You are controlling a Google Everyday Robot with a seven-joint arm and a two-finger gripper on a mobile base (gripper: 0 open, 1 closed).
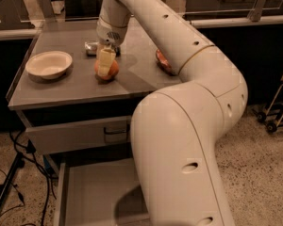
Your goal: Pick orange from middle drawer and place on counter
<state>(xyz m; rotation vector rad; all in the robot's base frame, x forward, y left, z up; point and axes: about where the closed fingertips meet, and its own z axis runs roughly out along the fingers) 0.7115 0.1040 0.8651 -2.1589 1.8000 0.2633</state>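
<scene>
The orange [112, 70] rests on the grey counter [61, 88], near its middle. My gripper [105, 65] comes down from above and its pale fingers [104, 60] are opening around the orange. The arm reaches over the counter from the right and fills the foreground. The middle drawer [92, 194] is pulled open below, its flat grey floor bare where it shows; the arm hides its right part.
A white bowl [49, 64] sits on the counter's left side. A small silver packet [91, 47] lies behind the orange. A red-orange soda can [162, 60] lies at the right, partly behind the arm. A shut drawer front with a loop handle [115, 133] is above the open drawer.
</scene>
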